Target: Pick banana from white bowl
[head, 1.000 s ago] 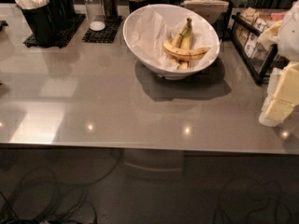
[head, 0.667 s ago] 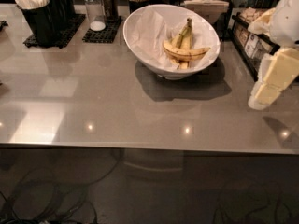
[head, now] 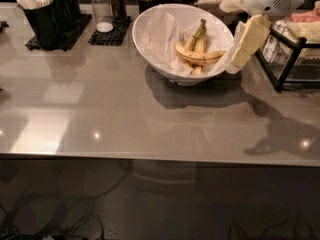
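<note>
Hand (head: 237, 61) is at the right edge of the white bowl (head: 165, 71), hanging just outside the rim and angled down and to the left. It isn't touching the fruit and nothing is in it. It's released, not clenched.

Banana (head: 200, 58) is inside the bowl on the crumpled paper liner (head: 160, 31). Its long axis runs roughly left-right across the bowl, with the curve sagging toward the near side and both dark ends tipped up. The right end points at the hand. It lies across a joined pair of bananas (head: 198, 38), which run front-to-back with the stem toward the far rim.

The bowl sits on the grey bench (head: 125, 119), toward the back. A black utensil caddy (head: 47, 14) is at far left, probably shakers (head: 106, 6) are beside it, and a wire rack (head: 290, 54) is at right.
</note>
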Controlling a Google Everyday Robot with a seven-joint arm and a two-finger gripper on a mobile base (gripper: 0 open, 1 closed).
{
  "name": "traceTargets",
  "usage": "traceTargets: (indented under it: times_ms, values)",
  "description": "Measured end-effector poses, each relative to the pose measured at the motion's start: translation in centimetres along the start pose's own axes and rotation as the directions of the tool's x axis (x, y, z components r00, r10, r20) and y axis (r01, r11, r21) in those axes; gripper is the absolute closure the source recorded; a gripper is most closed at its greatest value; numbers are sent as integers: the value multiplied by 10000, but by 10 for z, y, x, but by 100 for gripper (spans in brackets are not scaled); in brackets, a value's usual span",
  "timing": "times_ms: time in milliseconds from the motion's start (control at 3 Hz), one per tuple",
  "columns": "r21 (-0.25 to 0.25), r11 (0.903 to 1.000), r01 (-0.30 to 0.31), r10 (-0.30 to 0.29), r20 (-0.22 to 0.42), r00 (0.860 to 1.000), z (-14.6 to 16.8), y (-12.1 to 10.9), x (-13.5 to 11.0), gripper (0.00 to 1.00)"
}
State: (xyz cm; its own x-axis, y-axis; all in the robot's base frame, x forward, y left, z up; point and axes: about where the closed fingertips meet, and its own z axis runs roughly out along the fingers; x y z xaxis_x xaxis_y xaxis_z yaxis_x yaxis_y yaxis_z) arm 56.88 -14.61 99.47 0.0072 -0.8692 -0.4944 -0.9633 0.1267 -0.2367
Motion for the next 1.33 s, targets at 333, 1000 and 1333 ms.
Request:
traceTargets:
  times_ms: [333,1000,1333]
  values:
    - [454,9989,118,-133,313,9994,-11,-17,-10,0]
    - [179,9992,-358,341,885,9955,27,-36,-1,0]
    - [-317,9995,-79,114,1123,9936,66,-62,-8,0]
